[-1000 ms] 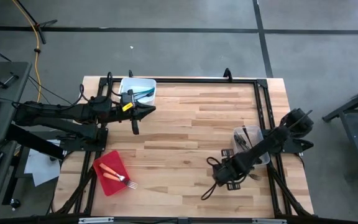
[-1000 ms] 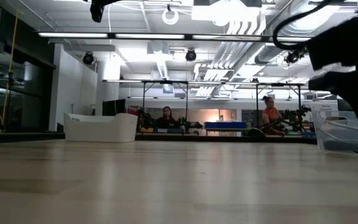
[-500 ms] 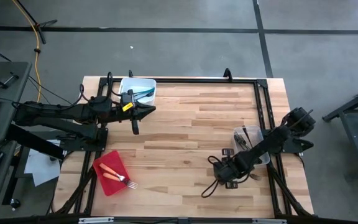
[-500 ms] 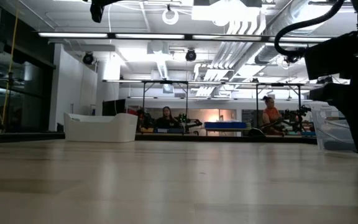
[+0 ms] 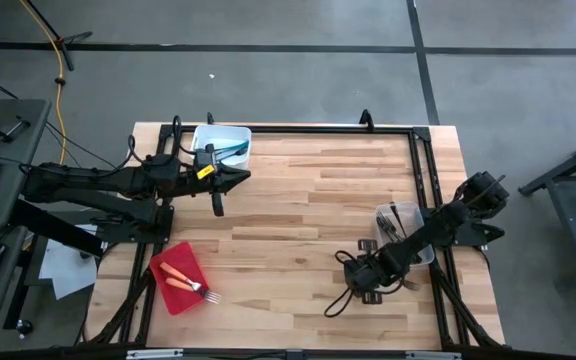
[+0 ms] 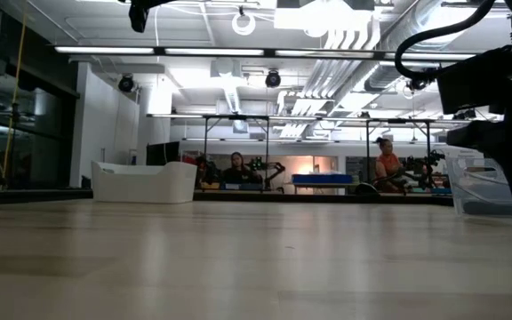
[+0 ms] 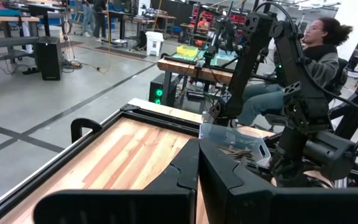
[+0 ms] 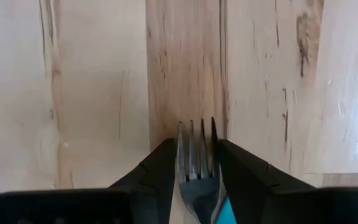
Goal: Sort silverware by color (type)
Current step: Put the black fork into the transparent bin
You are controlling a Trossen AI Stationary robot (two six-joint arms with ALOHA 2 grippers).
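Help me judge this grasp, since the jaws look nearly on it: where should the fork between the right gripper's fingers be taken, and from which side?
Grip the fork across its tines, where the fingertips already are, coming straight down from above. It lies flat on the table, already centred between the right gripper fingers, its narrow sides facing them.

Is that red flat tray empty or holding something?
Holding something: the red flat tray carries orange-handled utensils, one fork's tines overhanging its edge.
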